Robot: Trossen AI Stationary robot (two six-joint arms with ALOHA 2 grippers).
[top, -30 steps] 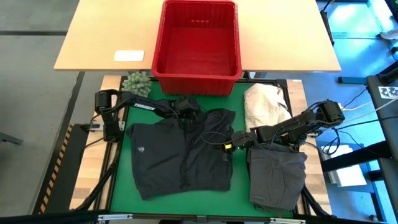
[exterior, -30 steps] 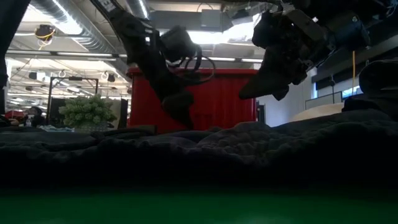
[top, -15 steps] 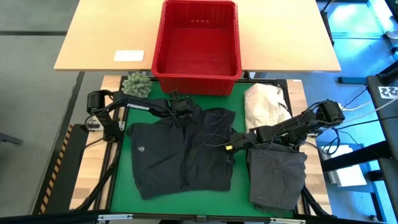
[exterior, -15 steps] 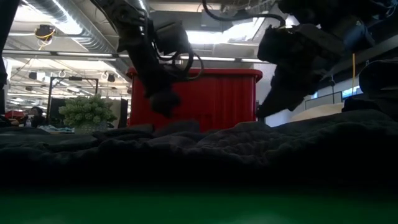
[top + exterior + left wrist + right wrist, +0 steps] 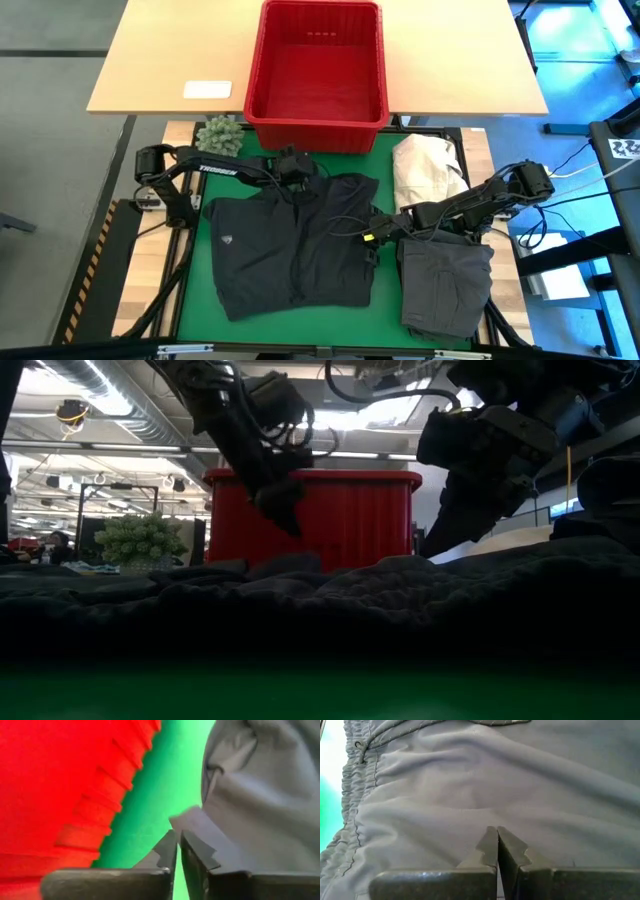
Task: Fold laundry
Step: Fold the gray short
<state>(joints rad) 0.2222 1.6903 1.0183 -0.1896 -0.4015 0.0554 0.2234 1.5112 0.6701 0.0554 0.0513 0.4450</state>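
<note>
My right arm lies across the grey trousers (image 5: 447, 283), hiding their upper edge. The cream cloth heap (image 5: 425, 168) is partly covered by the same arm. In the low view, garment folds block the tabletop (image 5: 320, 695) behind them.

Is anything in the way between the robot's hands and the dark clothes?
No, nothing visible is. The left hand hangs at the black shorts' far edge, near the red basket. The right hand is at the shorts' right edge, beside the grey garment. Both hands look shut and empty.
</note>
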